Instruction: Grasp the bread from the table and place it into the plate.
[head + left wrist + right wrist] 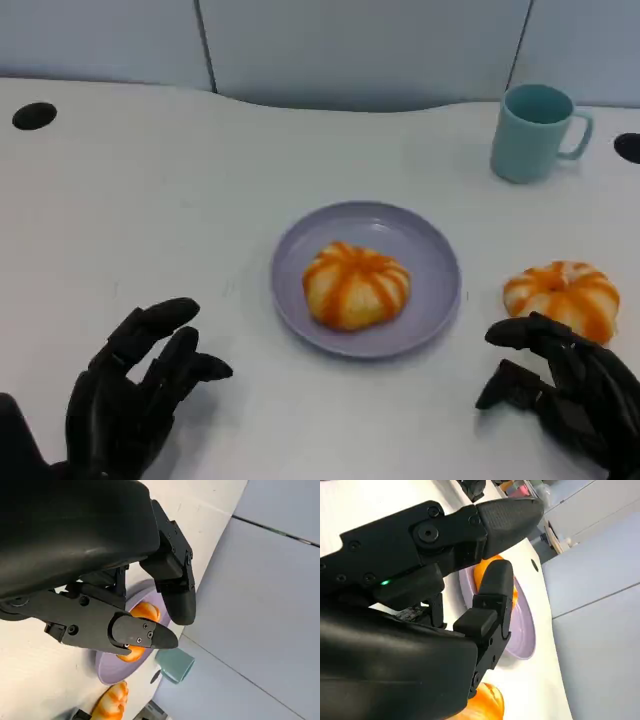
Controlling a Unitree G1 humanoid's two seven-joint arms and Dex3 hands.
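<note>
One orange-striped bread (356, 286) lies in the lavender plate (430, 250) at the table's middle. A second bread (562, 294) of the same kind rests on the white table to the plate's right. My right hand (565, 390) hovers just in front of that second bread, fingers spread and holding nothing; the right wrist view shows the bread (487, 705) beside my hand and the plate (525, 635) beyond my fingers (495, 590). My left hand (135, 390) lies at the lower left, open and apart from the plate. Its wrist view shows the plate (107, 667) and both breads (112, 702).
A teal mug (534, 132) stands at the back right, well behind the second bread. Two dark round holes (34, 116) sit in the tabletop near its far corners. A grey wall panel runs behind the table's back edge.
</note>
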